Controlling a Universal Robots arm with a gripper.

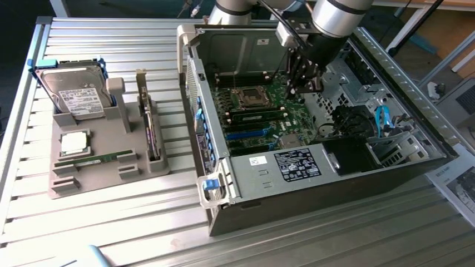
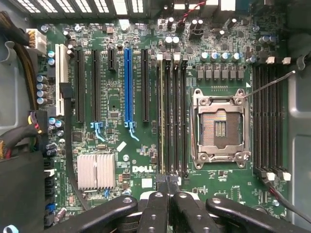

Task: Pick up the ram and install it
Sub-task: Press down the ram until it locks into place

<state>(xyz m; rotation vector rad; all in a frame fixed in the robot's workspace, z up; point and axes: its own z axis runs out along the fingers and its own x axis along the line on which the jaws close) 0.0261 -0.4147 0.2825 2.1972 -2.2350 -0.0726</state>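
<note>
Inside the open computer case (image 1: 222, 183), my gripper (image 1: 297, 90) hangs low over the motherboard (image 1: 286, 119), beside the processor socket (image 1: 248, 95). In the wrist view its fingertips (image 2: 163, 187) are pressed together with nothing showing between them, and the gripper (image 2: 167, 180) sits right over the near end of the memory slots (image 2: 172, 116). A thin pale-edged strip (image 2: 162, 116), seen edge-on, stands in one of those slots; it may be a ram. Another green ram stick (image 1: 97, 160) stands on edge in the grey holder (image 1: 111, 183) outside the case.
The grey holder also carries a silver hard drive (image 1: 78, 97), a square processor chip (image 1: 74, 143) and a dark card standing on edge (image 1: 152, 133). The processor socket (image 2: 221, 126) is bare. Cables (image 2: 19, 131), a heatsink (image 2: 95, 171) and a blue cable (image 1: 382, 119) crowd the case.
</note>
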